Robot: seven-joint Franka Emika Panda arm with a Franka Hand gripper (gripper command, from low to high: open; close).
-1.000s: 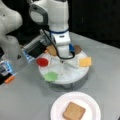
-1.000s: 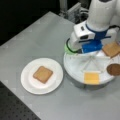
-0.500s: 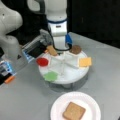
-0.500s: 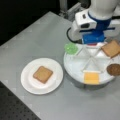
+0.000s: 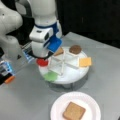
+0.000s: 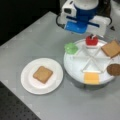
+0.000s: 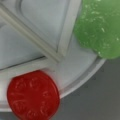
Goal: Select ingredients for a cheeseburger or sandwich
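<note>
— How many toast slices? 
— Two: one toast slice point(image 6: 43, 74) on the plate point(image 6: 27, 82), another toast slice point(image 6: 111, 48) in the tray point(image 6: 75, 67).
— And the others?
— One tomato slice point(image 6: 91, 41), one lettuce piece point(image 6: 71, 47), one cheese square point(image 6: 91, 78), one patty point(image 6: 114, 69).

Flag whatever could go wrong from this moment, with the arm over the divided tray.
1. The tomato slice sits at the rim of the divided tray, directly under the gripper; a misaligned descent could push it off the edge.
2. The lettuce piece overhangs the same rim beside it, so a stray contact could knock it onto the table.
3. Raised dividers run close to the tomato; fingers might strike one instead.
</note>
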